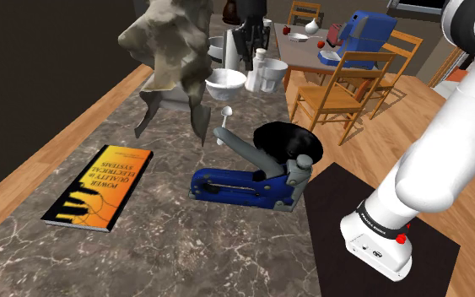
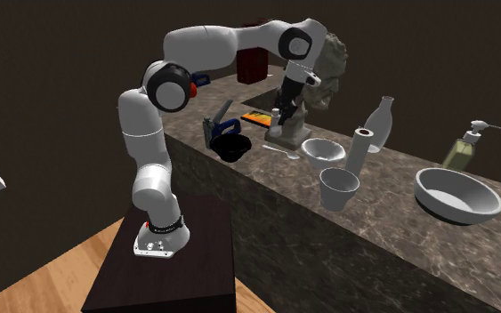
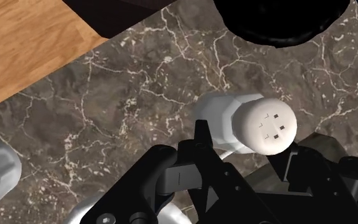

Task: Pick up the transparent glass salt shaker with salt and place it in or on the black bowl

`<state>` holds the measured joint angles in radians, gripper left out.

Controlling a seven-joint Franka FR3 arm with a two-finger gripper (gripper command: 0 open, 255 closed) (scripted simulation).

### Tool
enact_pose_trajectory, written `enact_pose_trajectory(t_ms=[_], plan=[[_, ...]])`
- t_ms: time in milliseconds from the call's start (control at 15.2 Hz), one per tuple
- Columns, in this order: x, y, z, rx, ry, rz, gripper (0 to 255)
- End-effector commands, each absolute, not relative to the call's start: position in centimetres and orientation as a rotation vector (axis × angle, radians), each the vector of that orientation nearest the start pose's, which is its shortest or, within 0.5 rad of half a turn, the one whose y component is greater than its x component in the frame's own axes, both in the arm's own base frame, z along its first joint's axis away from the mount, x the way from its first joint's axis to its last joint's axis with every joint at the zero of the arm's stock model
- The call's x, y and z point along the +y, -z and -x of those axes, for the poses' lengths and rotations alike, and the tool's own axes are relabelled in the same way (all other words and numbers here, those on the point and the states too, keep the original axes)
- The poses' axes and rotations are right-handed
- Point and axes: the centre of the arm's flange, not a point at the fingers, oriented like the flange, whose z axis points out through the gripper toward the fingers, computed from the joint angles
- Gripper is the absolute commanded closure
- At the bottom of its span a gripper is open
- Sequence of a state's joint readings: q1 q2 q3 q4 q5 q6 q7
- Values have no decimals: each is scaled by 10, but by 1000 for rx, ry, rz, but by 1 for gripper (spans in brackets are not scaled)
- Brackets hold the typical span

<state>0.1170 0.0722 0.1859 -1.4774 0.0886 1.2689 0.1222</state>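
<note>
Salt shaker [image 3: 260,124], white with perforated cap, standing on marble tabletop [image 3: 139,95] near black bowl [image 3: 266,32]: flanked by spread gripper [image 3: 250,151], not yet clasped; to be centred, closed upon below cap, then lifted straight.

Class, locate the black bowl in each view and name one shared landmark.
Shoulder view: black bowl centre, behind the blue stapler.
Second exterior view: bowl left of centre, beside the stapler.
Wrist view: bowl beyond the white shaker from the gripper.
Shared landmark: marbled countertop.
</note>
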Motion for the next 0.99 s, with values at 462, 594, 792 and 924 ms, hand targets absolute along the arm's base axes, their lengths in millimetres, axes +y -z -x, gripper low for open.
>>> enact_pose_trajectory(t_ms=[462, 594, 792, 924], plan=[[175, -643, -489, -301, -455, 3053, 255], [181, -645, -464, -301, -455, 3053, 255], [191, -648, -426, -301, -455, 3053, 255], [198, -649, -400, -301, -455, 3053, 255]])
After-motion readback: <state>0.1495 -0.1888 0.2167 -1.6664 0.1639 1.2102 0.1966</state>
